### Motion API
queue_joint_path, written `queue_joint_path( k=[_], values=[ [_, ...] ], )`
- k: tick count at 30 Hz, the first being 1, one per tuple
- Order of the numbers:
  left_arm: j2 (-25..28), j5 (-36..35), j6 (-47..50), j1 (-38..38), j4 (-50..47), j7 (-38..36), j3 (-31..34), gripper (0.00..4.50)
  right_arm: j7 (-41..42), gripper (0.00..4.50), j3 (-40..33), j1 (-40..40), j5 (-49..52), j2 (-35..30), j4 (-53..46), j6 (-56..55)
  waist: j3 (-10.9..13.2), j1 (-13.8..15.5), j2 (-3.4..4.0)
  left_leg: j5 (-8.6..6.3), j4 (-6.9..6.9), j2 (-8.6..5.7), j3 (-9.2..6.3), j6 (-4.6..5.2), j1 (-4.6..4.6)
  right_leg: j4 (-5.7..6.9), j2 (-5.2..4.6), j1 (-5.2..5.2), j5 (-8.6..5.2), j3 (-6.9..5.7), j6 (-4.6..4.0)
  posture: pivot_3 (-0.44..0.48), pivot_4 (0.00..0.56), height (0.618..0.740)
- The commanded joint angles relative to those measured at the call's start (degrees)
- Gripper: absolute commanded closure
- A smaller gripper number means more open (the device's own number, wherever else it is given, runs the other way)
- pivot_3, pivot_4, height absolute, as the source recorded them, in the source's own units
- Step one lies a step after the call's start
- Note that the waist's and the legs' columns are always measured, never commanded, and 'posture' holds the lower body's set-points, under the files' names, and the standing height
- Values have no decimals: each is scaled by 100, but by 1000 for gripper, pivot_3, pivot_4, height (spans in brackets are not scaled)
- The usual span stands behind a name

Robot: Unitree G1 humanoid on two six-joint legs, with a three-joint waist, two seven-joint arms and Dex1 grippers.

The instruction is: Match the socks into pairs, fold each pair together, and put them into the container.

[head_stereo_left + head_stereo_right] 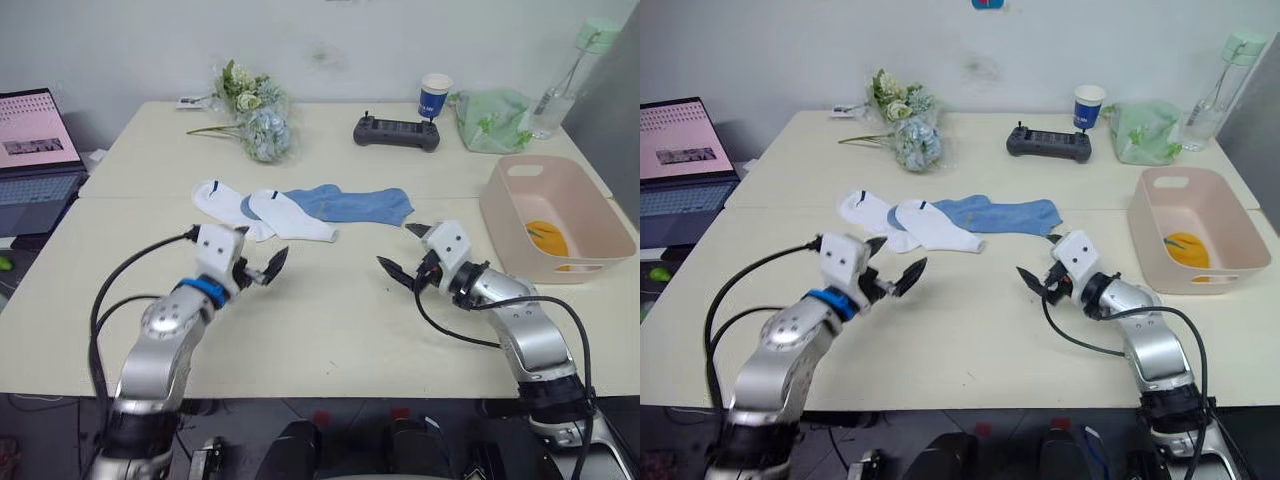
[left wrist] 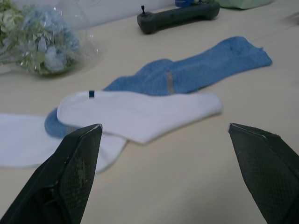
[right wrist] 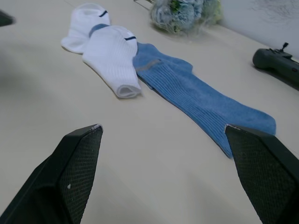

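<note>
While both fingers gape wide and empty, white socks [image 1: 262, 212] overlapping blue socks [image 1: 350, 205].

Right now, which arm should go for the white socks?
Left. Its open left gripper hangs just short of the white socks; the right gripper sits nearer the blue socks.

A: Even, soft indoor light; the table [image 1: 330, 330] is bright, shadows faint, no glare.

B: Head views sharp, dim along the 6 o'clock edge. In the wrist views the fingers [image 2: 70, 172] are sharp; the flowers [image 3: 184, 11] at 12 o'clock are soft.
</note>
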Motion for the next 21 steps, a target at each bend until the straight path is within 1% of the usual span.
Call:
queue_joint_path(
  k=[1,4,8,11,14,17,21],
  values=[
    [-8,291,-164,-520,744,-156,-323,0,137,23,47,-283,82,-49,-91,22,0,-13,0,0,0,0,0,0,0,-1,0,0,0,0,0,0,150,740],
    [-105,554,-430,-1224,1895,-397,-674,0,162,23,59,-363,91,-63,-156,132,0,-27,0,0,-2,2,-1,0,0,-1,0,-3,0,-2,0,0,150,740],
    [-238,735,-785,-1778,2972,-751,-951,0,157,23,99,-326,58,-91,-269,212,0,-28,0,0,0,0,-2,-1,-4,1,0,-7,0,-2,0,0,150,740],
    [-352,830,-1095,-2085,3618,-838,-991,0,122,23,101,-295,47,-95,-371,290,0,-33,0,0,1,0,-3,-1,-5,3,0,-9,0,-3,0,0,150,740],
    [-434,926,-1279,-2333,4140,-818,-969,627,47,0,71,-238,65,-79,-500,409,0,-34,-1,0,1,0,-4,-1,-7,4,0,-12,0,-3,0,0,150,740],
    [-478,991,-1480,-2494,4508,-795,-929,1538,-16,0,60,-187,86,-54,-609,514,0,-31,-1,0,2,-1,-3,-1,-7,5,0,-13,1,-1,1,0,150,740],
    [-583,936,-1602,-2651,4774,-760,-803,2878,-66,0,87,-121,104,-16,-768,610,0,-32,-1,0,3,-1,-3,-1,-8,6,-1,-15,1,-1,1,0,150,740]
  ],
)
